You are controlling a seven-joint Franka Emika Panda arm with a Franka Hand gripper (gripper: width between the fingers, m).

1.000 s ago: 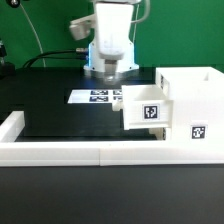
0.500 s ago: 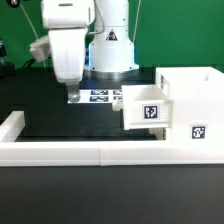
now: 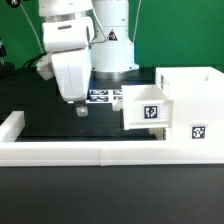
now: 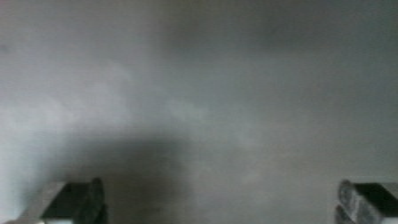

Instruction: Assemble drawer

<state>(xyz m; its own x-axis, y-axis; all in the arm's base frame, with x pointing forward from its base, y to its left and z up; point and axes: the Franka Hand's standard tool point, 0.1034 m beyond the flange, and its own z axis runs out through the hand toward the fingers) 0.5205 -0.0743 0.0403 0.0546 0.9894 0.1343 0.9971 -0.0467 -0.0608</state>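
White arm, grey joint band, dark fingertips

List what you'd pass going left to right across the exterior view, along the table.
Border wall's raised end → pincer → marker board → tray → drawer case.

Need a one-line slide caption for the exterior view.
Franka gripper hovers empty above the black table, beside the drawer case with a tagged tray partly inserted.

gripper above table, drawer right
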